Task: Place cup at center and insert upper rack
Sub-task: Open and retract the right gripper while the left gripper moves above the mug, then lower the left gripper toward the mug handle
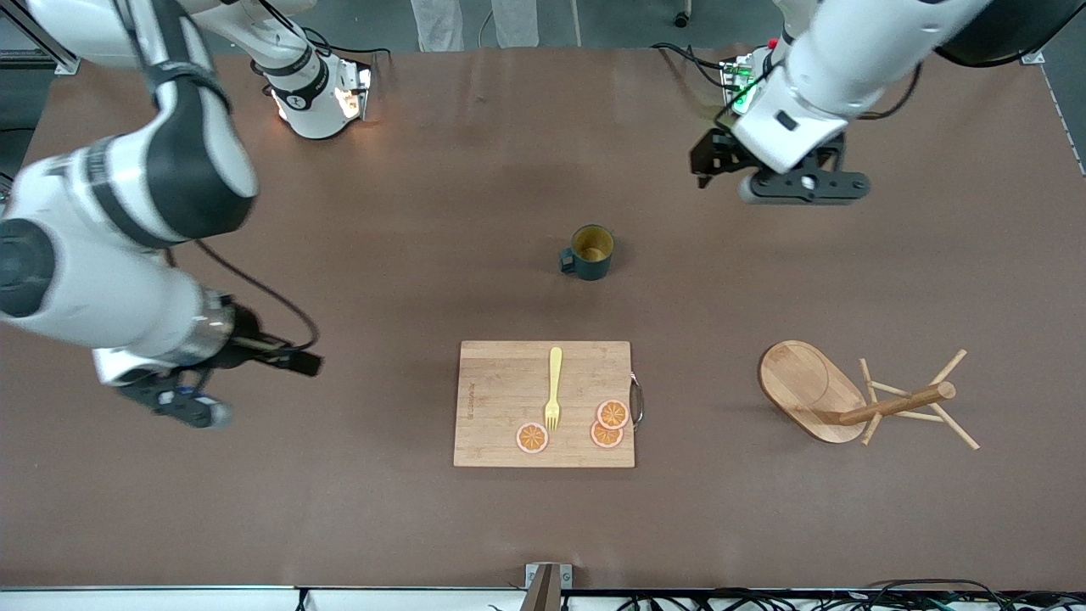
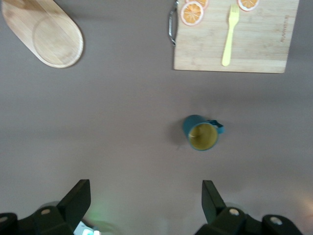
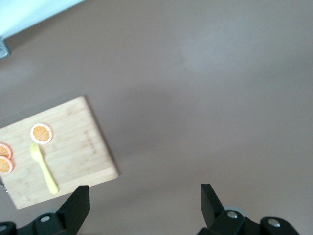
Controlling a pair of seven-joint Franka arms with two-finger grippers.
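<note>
The brown table (image 1: pixel 441 212) carries everything, and both arms hang over it empty. The right gripper (image 1: pixel 182 399) hovers over bare table at the right arm's end, its jaws spread wide with nothing between them; in the right wrist view the cutting board (image 3: pixel 58 152) lies well off to one side of those jaws. The left gripper (image 2: pixel 145 200) is up over the table near the left arm's base, jaws likewise wide apart and holding nothing. The cutting board (image 1: pixel 544 404) bears a yellow fork (image 1: pixel 553 387) and three orange slices (image 1: pixel 612 414). The upper rack (image 1: pixel 857 397) stands upright toward the left arm's end of the table, oval base flat, post and pegs above it, nearer the front camera than the left gripper and well apart from its jaws. The cup (image 2: pixel 201 133) stands upright at about the table's middle, straight ahead of the left jaws' gap, clear of them, farther from the front camera than the board
</note>
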